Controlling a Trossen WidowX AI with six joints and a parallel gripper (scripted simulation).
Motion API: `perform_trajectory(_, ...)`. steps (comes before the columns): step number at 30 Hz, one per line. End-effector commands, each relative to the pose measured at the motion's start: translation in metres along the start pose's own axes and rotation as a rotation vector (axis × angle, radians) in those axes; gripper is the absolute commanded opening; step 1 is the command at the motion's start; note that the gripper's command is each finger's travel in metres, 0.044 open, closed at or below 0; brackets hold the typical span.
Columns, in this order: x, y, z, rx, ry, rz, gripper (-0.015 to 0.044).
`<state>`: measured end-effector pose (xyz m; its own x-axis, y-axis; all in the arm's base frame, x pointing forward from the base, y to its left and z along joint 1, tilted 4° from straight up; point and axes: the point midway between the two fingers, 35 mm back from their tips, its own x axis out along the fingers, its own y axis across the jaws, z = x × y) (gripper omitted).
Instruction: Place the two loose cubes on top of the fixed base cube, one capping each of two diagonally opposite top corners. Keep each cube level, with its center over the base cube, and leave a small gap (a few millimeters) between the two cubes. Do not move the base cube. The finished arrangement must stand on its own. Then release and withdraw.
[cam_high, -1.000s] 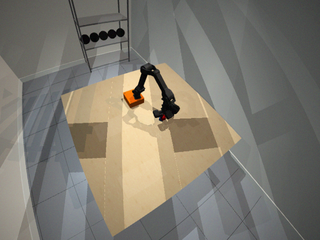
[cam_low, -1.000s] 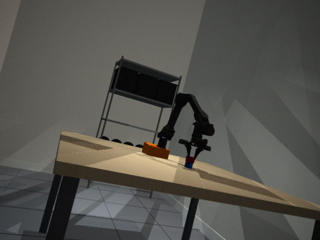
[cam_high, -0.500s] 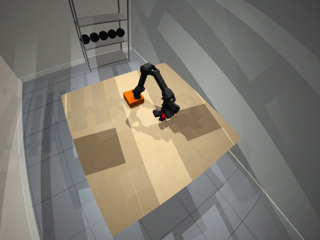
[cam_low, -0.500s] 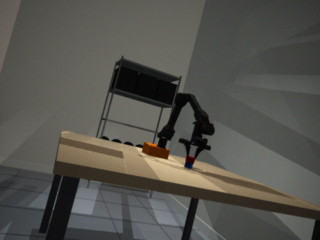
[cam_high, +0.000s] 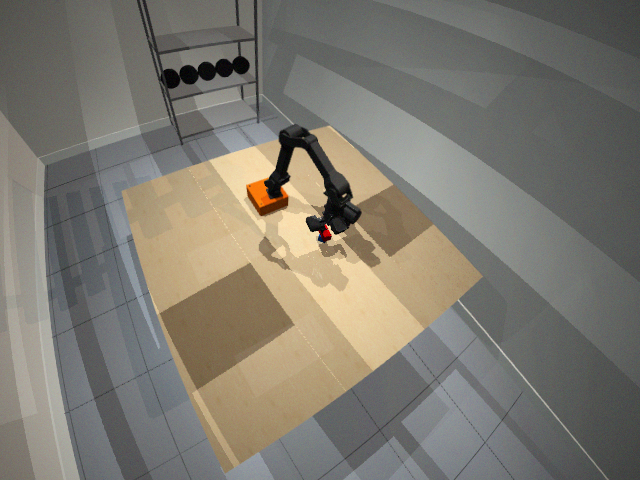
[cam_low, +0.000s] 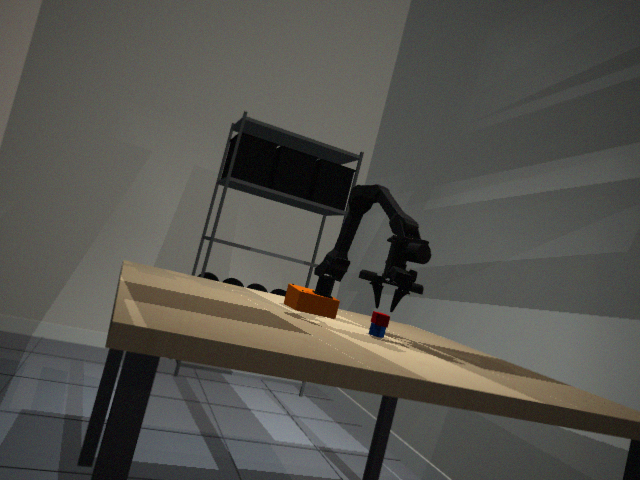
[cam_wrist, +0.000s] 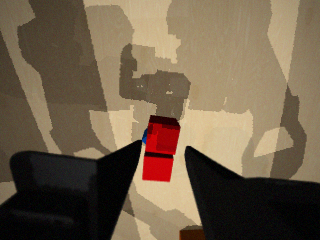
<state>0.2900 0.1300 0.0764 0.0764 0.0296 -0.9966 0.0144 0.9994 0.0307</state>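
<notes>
Two red cubes lie one behind the other in the wrist view, the farther one (cam_wrist: 164, 137) and the nearer one (cam_wrist: 158, 169), with a dark band between them. A blue base cube (cam_low: 377, 330) (cam_high: 321, 239) is under the red; only a sliver of it shows in the wrist view (cam_wrist: 145, 136). In the exterior view the red cubes overlap as one block (cam_low: 380, 318) that looks about level on the blue. My gripper (cam_low: 384, 310) (cam_wrist: 163, 147) is open and empty, its fingertips just above the red cubes. How the lower faces meet the base is too small to tell.
The wooden table (cam_high: 315, 361) (cam_low: 248, 356) carries the arm's orange base block (cam_high: 261, 203) (cam_low: 310, 302), behind and to the left of the stack. Shadows of the arm fall around the cubes. A metal shelf rack (cam_high: 206, 39) (cam_low: 279, 197) stands beyond the table.
</notes>
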Motion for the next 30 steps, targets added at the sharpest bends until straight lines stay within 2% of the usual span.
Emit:
perform_trajectory(1, -0.008, 0.001, 0.002, 0.000, -0.011, 0.005, 0.0205)
perform_trajectory(28, -0.039, 0.001, 0.002, 0.000, -0.011, 0.005, 0.0205)
perform_trajectory(30, -0.041, 0.000, 0.001, 0.000, -0.008, 0.004, 0.0258)
